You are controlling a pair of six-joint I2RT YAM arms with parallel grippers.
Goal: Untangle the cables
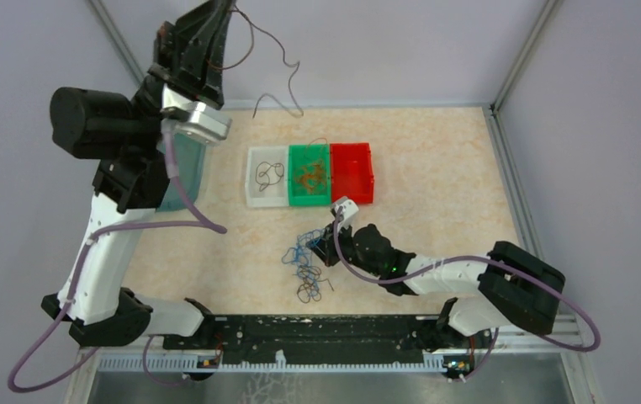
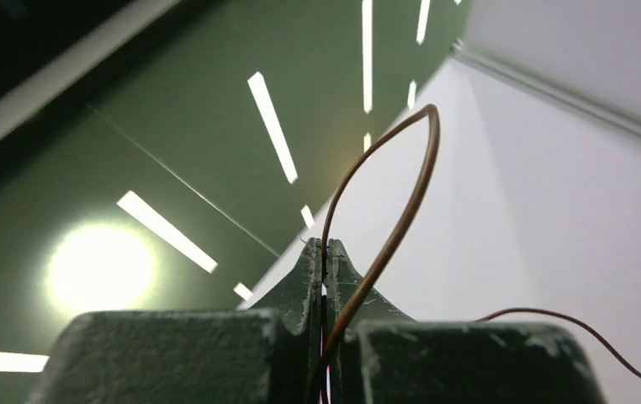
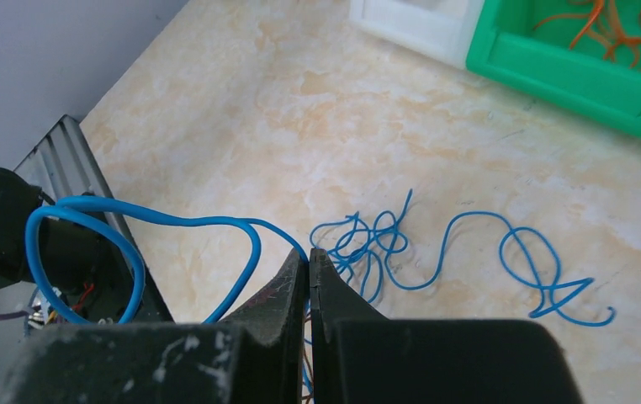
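Your left gripper (image 2: 324,252), raised high, is clamped on a dark brown cable (image 2: 401,210) that dangles free; your right gripper (image 3: 309,261) is clenched on a blue cable (image 3: 90,204) low over the table (image 3: 300,101), beside the loose blue tangle (image 3: 368,244) near the green bin (image 3: 569,71)

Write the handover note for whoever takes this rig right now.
Left end effector: shut on a brown cable, raised high.
Right end effector: shut on a blue cable at the tangle.
Done: dark cable in white bin, orange cables in green bin.
Left: bin the brown cable; separate the tangle of blue and dark cables.
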